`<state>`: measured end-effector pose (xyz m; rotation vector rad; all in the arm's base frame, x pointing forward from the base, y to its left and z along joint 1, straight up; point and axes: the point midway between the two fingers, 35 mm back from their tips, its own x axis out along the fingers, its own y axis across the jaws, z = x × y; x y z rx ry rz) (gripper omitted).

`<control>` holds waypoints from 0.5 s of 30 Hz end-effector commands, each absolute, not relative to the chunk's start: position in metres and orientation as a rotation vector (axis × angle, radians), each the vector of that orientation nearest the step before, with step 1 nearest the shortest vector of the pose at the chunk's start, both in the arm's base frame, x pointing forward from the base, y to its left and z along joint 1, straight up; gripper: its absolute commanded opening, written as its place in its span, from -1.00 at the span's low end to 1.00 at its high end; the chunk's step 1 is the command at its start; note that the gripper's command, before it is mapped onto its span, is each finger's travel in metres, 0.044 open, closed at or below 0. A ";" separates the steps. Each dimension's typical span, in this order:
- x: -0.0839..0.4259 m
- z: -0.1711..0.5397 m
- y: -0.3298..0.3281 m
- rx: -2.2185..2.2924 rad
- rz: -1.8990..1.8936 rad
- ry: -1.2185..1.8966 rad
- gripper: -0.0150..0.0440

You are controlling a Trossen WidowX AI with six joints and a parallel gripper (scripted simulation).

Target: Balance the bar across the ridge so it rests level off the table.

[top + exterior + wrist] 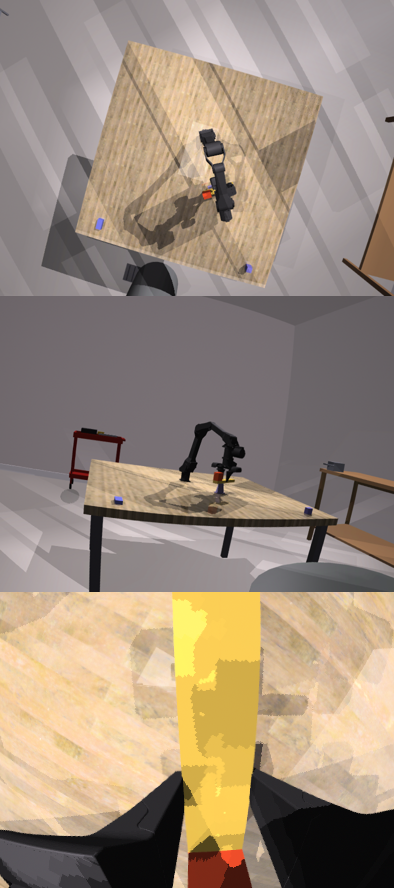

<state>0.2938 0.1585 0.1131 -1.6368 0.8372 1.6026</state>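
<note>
A yellow bar point(213, 192) point(229, 480) point(220, 717) carries a red block point(207, 194) point(218, 476) point(215, 874) on one end. My gripper point(223, 480) point(214, 777) is shut on the bar, one finger on each side, near the red block in the wrist view. The bar is off the table and looks about level. The purple ridge point(209, 187) point(219, 489) stands on the table under the bar. Its top is at the bar's underside in the exterior view; whether they touch I cannot tell. The arm hides much of the bar in the top view.
A blue block point(99, 223) point(118, 500) lies near the table's left front corner. Another blue block point(248, 268) point(308, 511) is near the right front corner. A red cart point(95, 436) and a wooden shelf point(366, 479) stand beyond the table point(159, 95) point(105, 487).
</note>
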 end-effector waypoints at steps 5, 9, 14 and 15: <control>0.294 0.112 0.158 -1.637 1.601 0.839 -0.49; 0.294 0.113 0.158 -1.637 1.601 0.839 -0.49; 0.294 0.113 0.158 -1.637 1.601 0.839 -0.49; 0.294 0.113 0.158 -1.637 1.601 0.839 -0.49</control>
